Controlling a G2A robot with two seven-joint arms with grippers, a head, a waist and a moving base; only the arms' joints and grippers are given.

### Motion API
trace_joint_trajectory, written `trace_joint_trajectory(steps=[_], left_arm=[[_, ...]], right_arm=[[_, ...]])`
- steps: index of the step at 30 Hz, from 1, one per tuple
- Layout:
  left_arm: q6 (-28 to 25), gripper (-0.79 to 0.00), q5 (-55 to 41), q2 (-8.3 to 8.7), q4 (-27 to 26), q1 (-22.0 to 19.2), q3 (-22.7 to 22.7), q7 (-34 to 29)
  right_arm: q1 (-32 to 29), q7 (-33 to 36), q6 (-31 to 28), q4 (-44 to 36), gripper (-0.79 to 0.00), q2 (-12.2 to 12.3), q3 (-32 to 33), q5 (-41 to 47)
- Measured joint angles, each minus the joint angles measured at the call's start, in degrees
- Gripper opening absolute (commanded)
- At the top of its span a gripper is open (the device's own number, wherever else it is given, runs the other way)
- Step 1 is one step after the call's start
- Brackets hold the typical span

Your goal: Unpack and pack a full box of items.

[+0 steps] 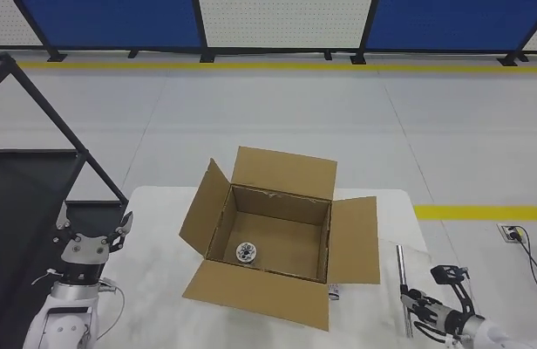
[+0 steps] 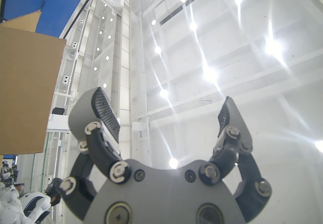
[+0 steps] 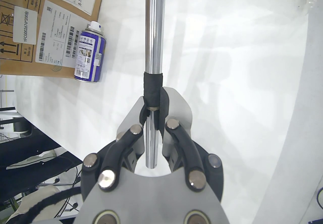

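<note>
An open cardboard box (image 1: 277, 240) stands in the middle of the white table, flaps spread, with a small round white item (image 1: 247, 253) on its floor. My right gripper (image 3: 153, 106) is shut on a shiny metal rod (image 3: 154, 15) with a black taped band; in the top view that rod (image 1: 400, 283) lies along the table's right side, right of the box. A blue spray can (image 3: 90, 56) lies by the box's labelled side. My left gripper (image 2: 166, 114) is open, pointing up at the ceiling, with nothing between its pads; it sits at the table's left (image 1: 92, 236).
A dark metal frame (image 1: 33, 174) stands left of the table. The white-covered table (image 1: 155, 288) has bare room in front of and left of the box. A box flap (image 2: 25, 83) shows beside my left gripper.
</note>
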Motion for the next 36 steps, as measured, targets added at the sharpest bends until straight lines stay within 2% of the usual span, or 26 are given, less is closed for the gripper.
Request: trace_joint_trajectory(steps=[3, 9, 14, 20, 26, 36], left_arm=[[0.1, 0.0, 0.1, -0.01, -0.1, 0.0, 0.1, 0.0], [-0.4, 0.0, -1.5, -0.08, -1.6, 0.4, -0.3, -1.2], [0.2, 0.0, -4.4, -0.15, -5.8, 1.9, -1.3, -2.9], [1.2, 0.0, -1.1, -0.04, -10.8, 4.4, -0.7, -4.2], [1.0, 0.0, 0.8, -0.13, -10.3, 3.8, 1.4, -3.6], [1.7, 0.0, 1.5, -0.05, -8.3, 2.7, 2.0, -3.3]], right_arm=[[-0.9, -0.5, -4.1, -0.1, -0.785, 0.3, 0.4, 1.8], [-2.0, -2.3, -8.1, -0.6, -0.785, 0.8, 0.8, 3.3], [-2.8, -4.4, -9.7, -1.3, -0.785, 1.2, 0.7, 3.8], [-4.0, -6.4, -12.2, -2.4, -0.785, 1.6, 1.4, 5.6], [-6.4, -9.5, -13.7, -4.4, -0.785, 2.0, 3.2, 7.7], [-8.5, -10.6, -14.5, -6.4, -0.785, 2.7, 5.0, 9.9]])
